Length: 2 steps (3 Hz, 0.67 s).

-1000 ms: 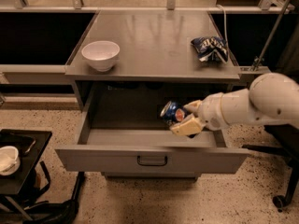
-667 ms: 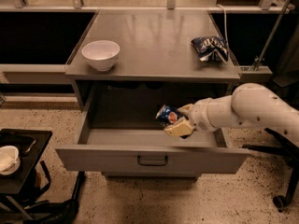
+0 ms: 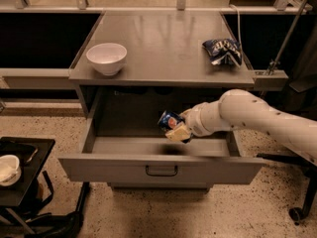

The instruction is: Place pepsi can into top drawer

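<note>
The pepsi can (image 3: 169, 120) is dark blue with a round logo and is tilted, held just above the floor of the open top drawer (image 3: 159, 168), near its middle. My gripper (image 3: 177, 128) comes in from the right on a white arm and is shut on the can, with cream fingers (image 3: 178, 132) under it. The grey drawer is pulled out, its front panel with a dark bar handle (image 3: 161, 171) facing the camera.
A white bowl (image 3: 106, 58) stands on the counter top at the left. A wrinkly blue-and-white snack bag (image 3: 224, 51) lies at the right. A black side stand (image 3: 20, 172) with a white cup (image 3: 7, 169) is at the lower left. A chair base (image 3: 297, 213) stands at the lower right.
My gripper has carried the can leftward, from the right part of the drawer toward its middle, and lowered it slightly. The arm has stretched further in.
</note>
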Each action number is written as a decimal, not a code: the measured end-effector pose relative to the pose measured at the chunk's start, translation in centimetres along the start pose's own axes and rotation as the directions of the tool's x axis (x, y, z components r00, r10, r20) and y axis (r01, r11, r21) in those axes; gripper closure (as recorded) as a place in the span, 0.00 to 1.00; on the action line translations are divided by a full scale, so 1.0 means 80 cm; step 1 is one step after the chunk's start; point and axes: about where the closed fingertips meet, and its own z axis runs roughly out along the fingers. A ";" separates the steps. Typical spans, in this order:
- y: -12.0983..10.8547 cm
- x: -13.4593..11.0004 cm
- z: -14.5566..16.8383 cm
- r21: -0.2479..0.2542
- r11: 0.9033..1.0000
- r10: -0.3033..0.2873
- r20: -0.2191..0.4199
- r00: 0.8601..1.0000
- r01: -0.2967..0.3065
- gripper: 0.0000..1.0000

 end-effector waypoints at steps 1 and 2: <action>0.002 0.017 0.015 -0.008 1.000 -0.027 -0.079 0.996 0.026 1.00; 0.014 0.045 0.024 -0.037 0.998 -0.049 -0.163 0.985 0.043 1.00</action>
